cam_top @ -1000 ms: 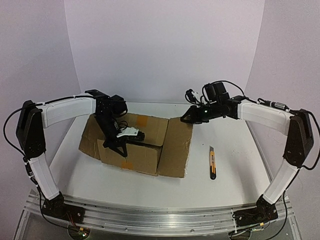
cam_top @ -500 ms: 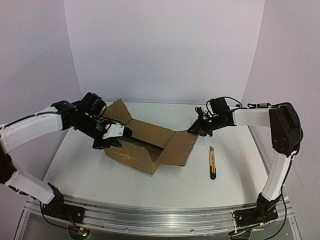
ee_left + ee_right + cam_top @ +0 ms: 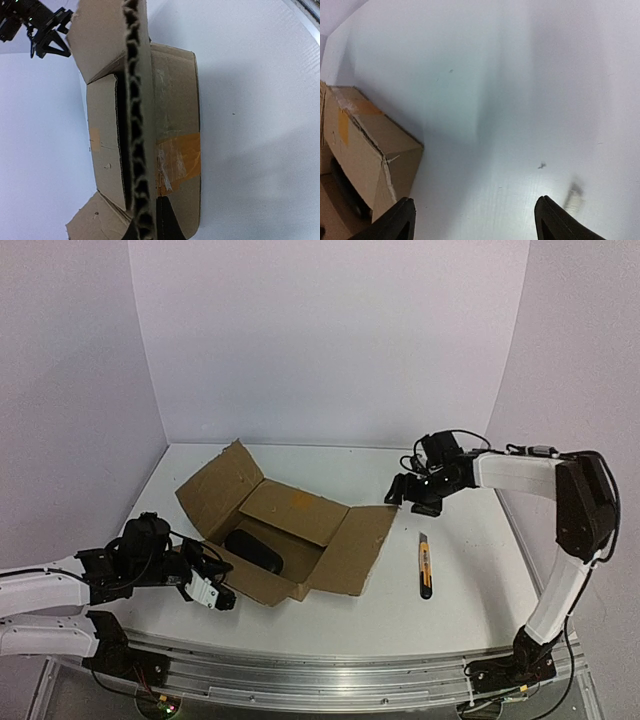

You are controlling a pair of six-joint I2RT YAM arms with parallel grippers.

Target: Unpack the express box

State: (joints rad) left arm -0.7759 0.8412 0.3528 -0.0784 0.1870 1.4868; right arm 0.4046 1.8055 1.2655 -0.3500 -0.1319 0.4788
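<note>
While the left gripper [image 3: 222, 598] pinches the corrugated edge of a near flap [image 3: 137, 125], the box [image 3: 295, 510] sits open mid-table with a dark item [image 3: 254, 548] lying inside. Just off its right side, the right gripper [image 3: 397, 493] hovers, fingers spread and empty. Nothing braces the box, so a hard tug on that flap could drag it, tip it, or tear the cardboard.

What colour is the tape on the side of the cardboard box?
Orange-brown. The tape on the express box shows best in the left wrist view.
</note>
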